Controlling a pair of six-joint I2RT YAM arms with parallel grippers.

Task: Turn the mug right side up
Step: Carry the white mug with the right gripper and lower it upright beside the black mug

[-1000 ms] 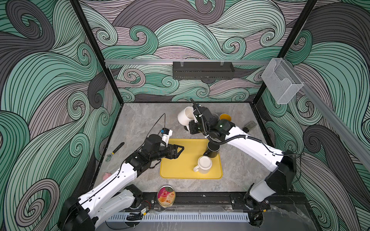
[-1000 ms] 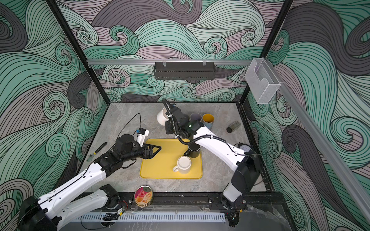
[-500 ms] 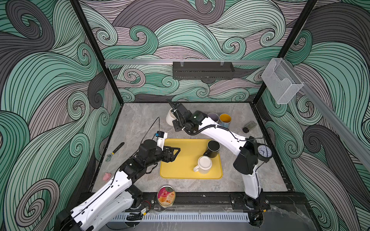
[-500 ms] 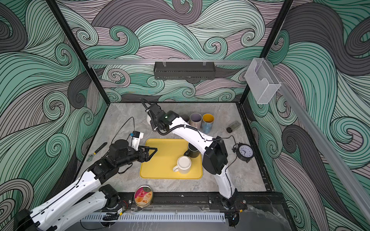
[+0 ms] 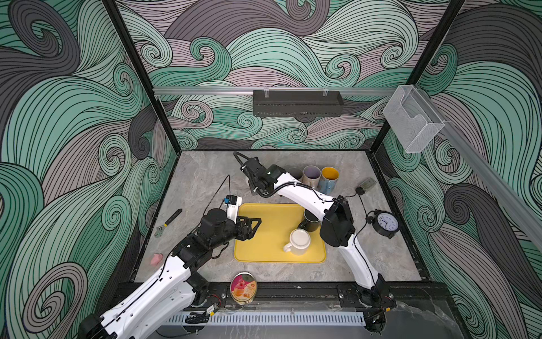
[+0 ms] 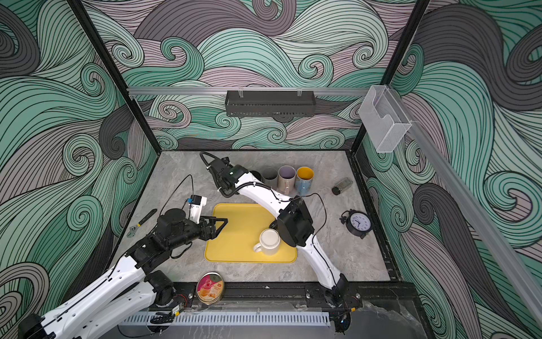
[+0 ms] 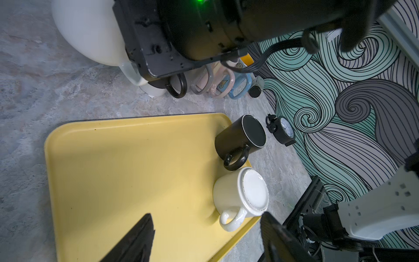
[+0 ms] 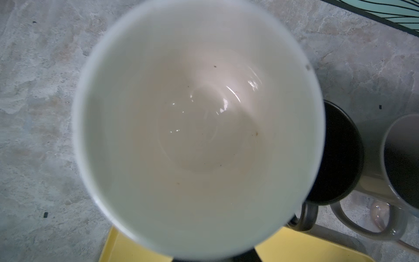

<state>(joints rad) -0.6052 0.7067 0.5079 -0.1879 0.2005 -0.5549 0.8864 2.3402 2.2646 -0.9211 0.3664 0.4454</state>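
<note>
Right gripper (image 7: 135,68) clamped on white mug (image 8: 199,127), left gripper (image 5: 253,228) jaws apart over yellow tray (image 5: 272,254), tin (image 5: 243,289) label unreadable

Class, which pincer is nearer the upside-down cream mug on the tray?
Left. The left pincer is across the tray from the cream mug; the right pincer is off the tray, farther back.

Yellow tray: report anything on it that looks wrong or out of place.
Two mugs stand upside down near the right edge of the yellow tray: the black mug and the cream mug, flat bases up. The blue mug by the back wall stands mouth up. No spill or break shows.
</note>
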